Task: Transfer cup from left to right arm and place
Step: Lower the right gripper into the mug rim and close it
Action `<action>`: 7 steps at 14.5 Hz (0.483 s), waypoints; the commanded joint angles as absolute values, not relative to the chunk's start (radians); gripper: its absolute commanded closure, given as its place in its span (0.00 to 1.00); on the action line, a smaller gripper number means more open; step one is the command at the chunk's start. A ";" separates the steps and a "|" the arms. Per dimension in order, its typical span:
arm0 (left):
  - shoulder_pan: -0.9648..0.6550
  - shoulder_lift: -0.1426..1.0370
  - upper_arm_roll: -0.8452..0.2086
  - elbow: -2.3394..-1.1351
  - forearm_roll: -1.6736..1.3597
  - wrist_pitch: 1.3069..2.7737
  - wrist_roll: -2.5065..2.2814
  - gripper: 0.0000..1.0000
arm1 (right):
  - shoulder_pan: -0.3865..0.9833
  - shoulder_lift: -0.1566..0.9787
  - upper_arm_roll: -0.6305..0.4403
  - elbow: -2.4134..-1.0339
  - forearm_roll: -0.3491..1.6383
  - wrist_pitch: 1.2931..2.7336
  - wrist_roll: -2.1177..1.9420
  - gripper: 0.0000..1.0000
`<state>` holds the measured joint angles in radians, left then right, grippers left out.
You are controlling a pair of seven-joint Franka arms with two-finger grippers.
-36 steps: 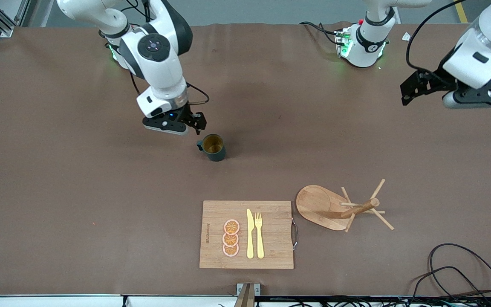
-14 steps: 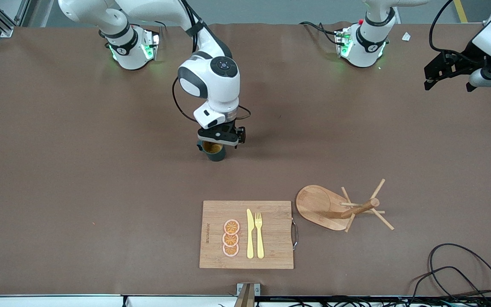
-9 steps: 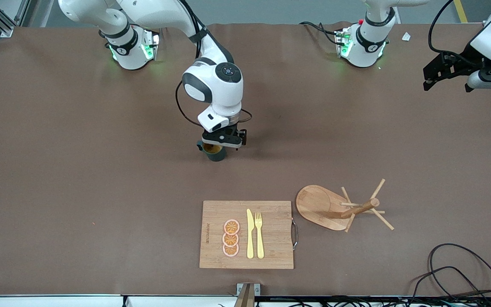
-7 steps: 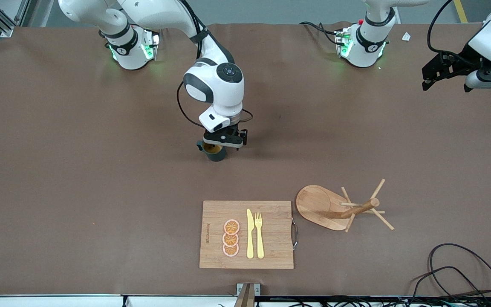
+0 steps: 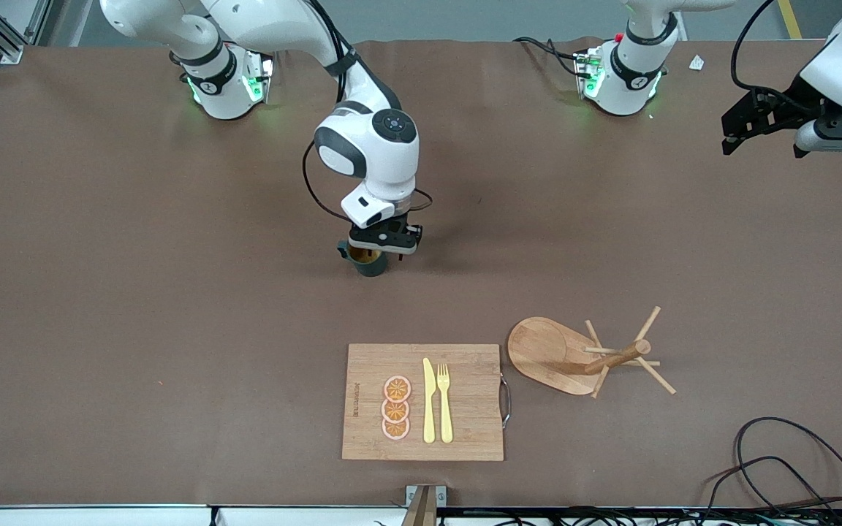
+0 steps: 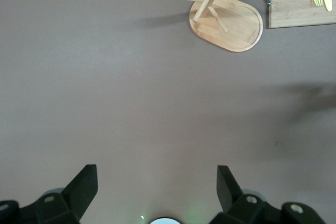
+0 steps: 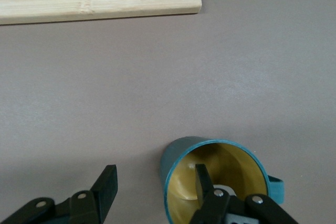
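The cup [image 5: 371, 266] stands upright on the brown table, nearer the right arm's end than the left arm's; it is dark teal outside and ochre inside [image 7: 231, 160]. My right gripper [image 5: 383, 245] is down over it and open. In the right wrist view one finger [image 7: 201, 178] is inside the cup by its wall. The other finger [image 7: 107, 186] is outside, a gap away from the wall, and the right gripper [image 7: 155, 184] straddles that wall. My left gripper [image 5: 841, 142] waits in the air at the left arm's end of the table. The left gripper [image 6: 156, 187] is open and empty.
Nearer the front camera lies a wooden cutting board [image 5: 465, 380] with orange slices [image 5: 396, 408], a yellow knife [image 5: 429, 400] and a fork [image 5: 444, 403]. Beside it, toward the left arm's end, stands a wooden mug rack [image 5: 582, 358]. Black cables [image 5: 779, 453] lie at the near corner.
The right arm swung over the cup and settled onto it, and its fingers have drawn closer together around the cup's wall. The left arm has drifted only slightly.
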<state>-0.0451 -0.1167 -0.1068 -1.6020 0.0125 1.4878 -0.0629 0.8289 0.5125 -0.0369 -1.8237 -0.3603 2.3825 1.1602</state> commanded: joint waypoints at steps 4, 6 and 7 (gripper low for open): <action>-0.037 -0.121 -0.112 -1.600 0.009 1.476 -0.048 0.00 | 0.821 0.529 -0.040 -1.825 -0.406 2.388 1.154 0.35; -0.037 -0.121 -0.112 -1.600 0.009 1.476 -0.048 0.00 | 0.821 0.529 -0.038 -1.835 -0.423 2.388 1.152 0.50; -0.037 -0.121 -0.110 -1.600 0.009 1.476 -0.048 0.00 | 0.819 0.529 -0.038 -1.836 -0.429 2.390 1.152 0.58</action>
